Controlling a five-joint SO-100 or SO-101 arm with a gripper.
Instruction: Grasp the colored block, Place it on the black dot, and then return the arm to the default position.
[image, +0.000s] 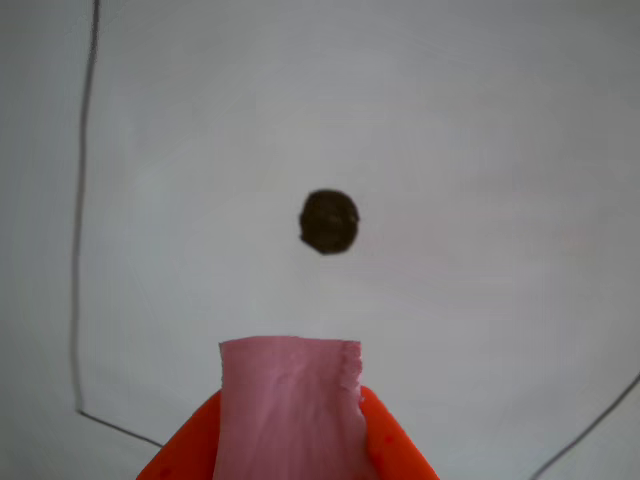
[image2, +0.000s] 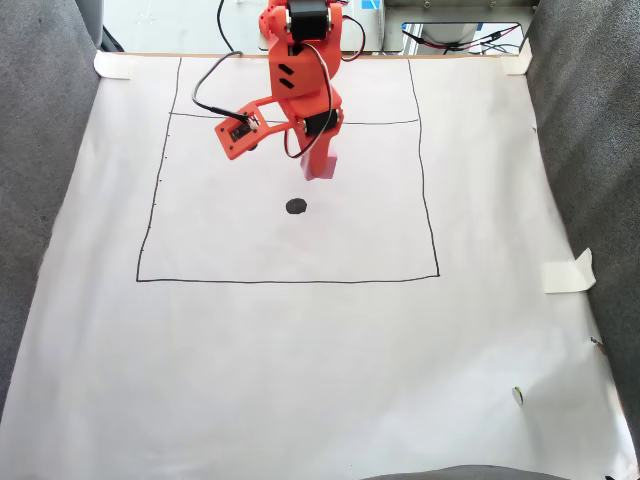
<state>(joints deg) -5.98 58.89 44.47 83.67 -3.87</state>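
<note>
1. Pink foam block (image: 290, 405) placement is the job here, and the largest thing in the fixed view is a white paper sheet (image2: 300, 360) covering the table, with grey fabric (image2: 40, 150) along its left and right sides.
2. A thin drawn rectangle (image2: 290, 281) marks the work area on the far half of the sheet. A strip of tape (image2: 570, 272) sits at the right edge.
3. The orange arm (image2: 300, 70) reaches in from the far edge, bent downward over the rectangle.
4. The gripper (image: 290, 455) holds the pink foam block between its two orange jaws, one pressed on each side, so the fingers are closed on it. In the fixed view the block (image2: 322, 165) hangs at the arm's tip, seemingly above the paper.
5. The black dot (image: 328, 221) lies bare on the paper, apart from the block. In the fixed view the dot (image2: 296, 206) is nearer to the camera and slightly left of the block.
6. Risks, as a judgement: releasing now would drop the block short of the dot. The foam looks creased in the grip, so it may spring or tip when let go. A slanted descent could land it only partly covering the mark.
</note>
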